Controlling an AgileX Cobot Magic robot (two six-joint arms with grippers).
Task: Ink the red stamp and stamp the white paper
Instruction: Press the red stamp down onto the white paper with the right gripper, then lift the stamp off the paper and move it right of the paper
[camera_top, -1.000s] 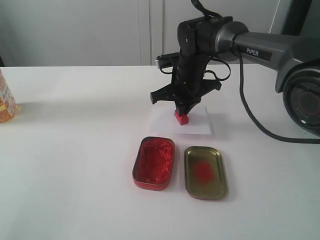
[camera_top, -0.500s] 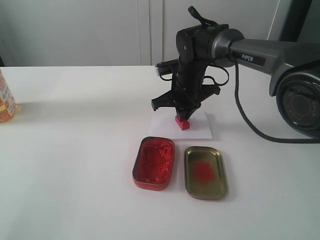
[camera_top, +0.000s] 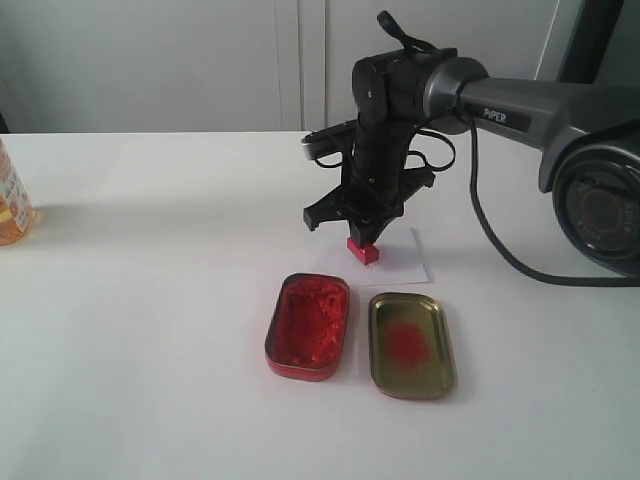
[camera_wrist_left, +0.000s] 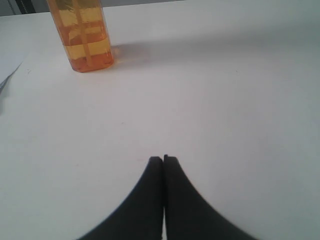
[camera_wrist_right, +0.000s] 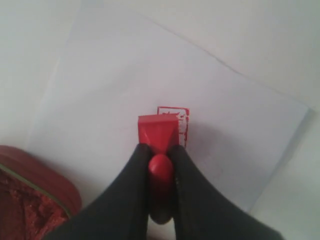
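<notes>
Tracking the red stamp (camera_top: 364, 252): over the last second it has been lowered toward the white paper (camera_top: 418, 262). The sheet's near-right corner also looks skewed compared with a second ago, so the paper may have been dragged along. I can't confirm that.

In the right wrist view a red imprint (camera_wrist_right: 183, 120) shows on the paper, just beside the stamp's block and partly hidden by it. My read: inking is done and at least one press has landed, so the task is basically at the lift-off stage. I can't tell whether the block is touching the sheet or sitting just above it.

The stamp is small red plastic with a square block base and a rounded knob on top, and it stands upright. The right gripper (camera_wrist_right: 159, 149) pinches the knob between both fingers. The imprint has a red rectangular outline and its fill looks patchy.

The red ink tin (camera_top: 308, 325) is open, with rough paste, just in front of the paper. The gold lid (camera_top: 411, 343) lies beside it, not touching, with a red smear in the middle.

The left gripper (camera_wrist_left: 163, 159) has its fingers pressed together with nothing between them, and it sits over bare table (camera_top: 150, 300). The orange bottle (camera_wrist_left: 82, 35) is at the far left, well apart from the work.
</notes>
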